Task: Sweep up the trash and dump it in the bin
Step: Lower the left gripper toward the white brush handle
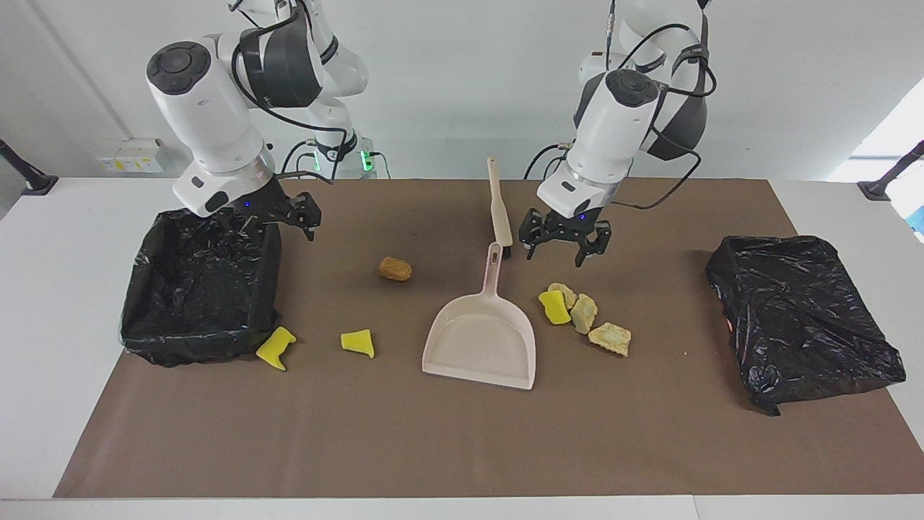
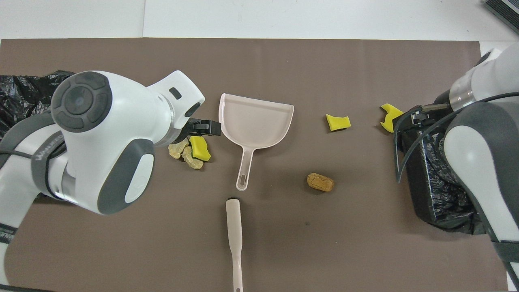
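Beige plastic tools lie untouched, and both of your grippers hover with fingers spread, holding nothing.
Left gripper (image 1: pixel 565 244) hangs over the trash by the beige plastic dustpan (image 1: pixel 482 338): bring it down squarely over the pan's handle or the slim beige brush (image 1: pixel 499 204). Right gripper (image 1: pixel 289 214) is over the black-lined bin (image 1: pixel 198 289). Yellow sponge and tan foam trash (image 1: pixel 583 315) sits beside the pan.

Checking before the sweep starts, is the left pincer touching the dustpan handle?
Apart. The facing view shows the open left pincer in the air clear of the dustpan handle, with brown mat showing between them.
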### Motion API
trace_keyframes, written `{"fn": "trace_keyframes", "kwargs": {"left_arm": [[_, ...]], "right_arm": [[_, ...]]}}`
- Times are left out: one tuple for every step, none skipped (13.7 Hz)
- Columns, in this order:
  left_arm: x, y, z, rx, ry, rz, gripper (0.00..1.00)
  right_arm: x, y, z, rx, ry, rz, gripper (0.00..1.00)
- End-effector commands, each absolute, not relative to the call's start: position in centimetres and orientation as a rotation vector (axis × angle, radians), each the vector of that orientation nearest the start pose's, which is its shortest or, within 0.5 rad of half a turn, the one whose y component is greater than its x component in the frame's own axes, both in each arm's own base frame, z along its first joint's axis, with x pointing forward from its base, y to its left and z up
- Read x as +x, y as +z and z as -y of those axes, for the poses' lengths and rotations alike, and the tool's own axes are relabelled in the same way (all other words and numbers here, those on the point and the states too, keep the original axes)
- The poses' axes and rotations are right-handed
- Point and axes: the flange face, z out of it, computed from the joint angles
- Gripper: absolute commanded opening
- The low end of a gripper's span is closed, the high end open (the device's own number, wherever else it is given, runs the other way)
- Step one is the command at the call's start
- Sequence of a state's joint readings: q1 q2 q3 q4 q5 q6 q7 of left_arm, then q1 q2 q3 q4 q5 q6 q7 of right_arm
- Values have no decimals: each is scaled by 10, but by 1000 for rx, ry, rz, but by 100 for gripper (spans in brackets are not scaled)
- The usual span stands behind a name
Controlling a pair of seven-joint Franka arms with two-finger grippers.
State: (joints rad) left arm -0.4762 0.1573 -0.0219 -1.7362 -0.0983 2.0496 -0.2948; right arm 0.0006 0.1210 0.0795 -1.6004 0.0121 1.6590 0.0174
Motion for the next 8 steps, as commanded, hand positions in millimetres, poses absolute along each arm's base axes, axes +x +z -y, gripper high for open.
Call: {"fn": "trace_keyframes", "kwargs": {"left_arm": [[539,498,310,-3271,-147,-279,100],[521,487,320,-3252,-67,-309,100],[517,488,320,-3255,-77,-303,100],[517,488,320,-3256,-79,-305,100],[519,488,321,-3259,-93,-302,100],[520,483,323,-3259,-93,-301,100],[516,478,324,-3249,-51,-306,100],[494,464,328,-3221,39,-328,100]], "right_arm": [[591,547,-44,-3136,77,72,100],[590,546,-44,-3136,82,72,100],[589,544,-44,-3136,84,72,100],[588,543,-44,-3137,89,73,100],[586,543,-45,-3135,91,75,100],[585,542,-46,-3136,96,75,100],[584,542,-46,-3136,96,77,100],[583,542,-46,-3136,99,77,100]]}}
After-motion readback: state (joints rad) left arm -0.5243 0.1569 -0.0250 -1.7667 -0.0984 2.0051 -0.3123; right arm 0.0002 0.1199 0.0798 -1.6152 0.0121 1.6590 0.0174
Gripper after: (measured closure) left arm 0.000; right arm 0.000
